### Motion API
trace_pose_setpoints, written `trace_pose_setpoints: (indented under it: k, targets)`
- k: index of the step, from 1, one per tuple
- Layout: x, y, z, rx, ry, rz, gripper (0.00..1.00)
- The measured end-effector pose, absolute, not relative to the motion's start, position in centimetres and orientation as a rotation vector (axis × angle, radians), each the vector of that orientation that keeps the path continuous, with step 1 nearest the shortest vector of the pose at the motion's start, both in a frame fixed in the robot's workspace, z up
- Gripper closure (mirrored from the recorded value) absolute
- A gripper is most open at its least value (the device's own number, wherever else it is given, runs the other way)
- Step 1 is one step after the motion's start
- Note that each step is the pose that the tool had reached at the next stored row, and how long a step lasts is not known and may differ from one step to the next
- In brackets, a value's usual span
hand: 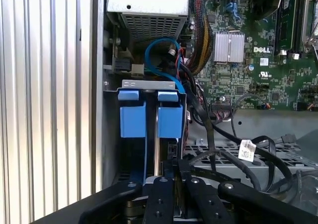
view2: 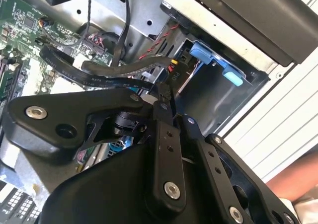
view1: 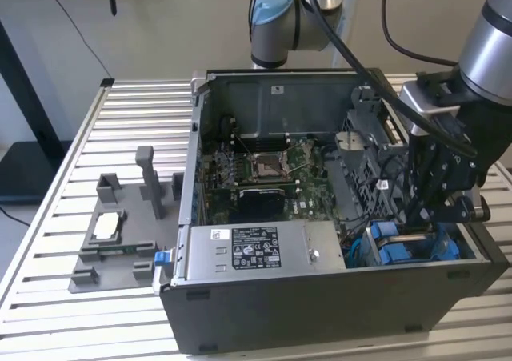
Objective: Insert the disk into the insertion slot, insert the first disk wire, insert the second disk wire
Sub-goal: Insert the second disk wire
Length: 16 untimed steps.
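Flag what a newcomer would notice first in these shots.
The open black computer case on the slatted table, green motherboard exposed. The end effector sits deep in its corner at the exterior view's right, at the bright blue clips of the insertion slot.

Claw (view1: 433, 217) hangs inside case (view1: 320, 313) over insertion slot (view1: 406, 243).

Black cables (hand: 214, 130) loop beside the insertion slot (hand: 112, 134) and its blue clips (hand: 133, 120) in the first wrist view, hemming the gripper (view1: 436, 215) into the corner between the silver power-supply box (view1: 256, 249) and the case wall (view1: 488, 261). Above the motherboard (view1: 264, 173) the open case offers broader room. A grey stand (view1: 120, 233) with upright posts occupies the slatted table (view1: 144, 113) just beside the case, on the exterior view's left.
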<state>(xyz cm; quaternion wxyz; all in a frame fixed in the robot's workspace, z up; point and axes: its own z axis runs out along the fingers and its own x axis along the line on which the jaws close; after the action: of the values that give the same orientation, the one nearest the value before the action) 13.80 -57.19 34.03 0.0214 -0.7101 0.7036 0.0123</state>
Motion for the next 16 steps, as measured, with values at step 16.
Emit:
trace_pose_setpoints:
  k: [16]
  targets:
    - [13.8, -57.35, 33.55, -2.203, 2.182, 0.035, 0.84]
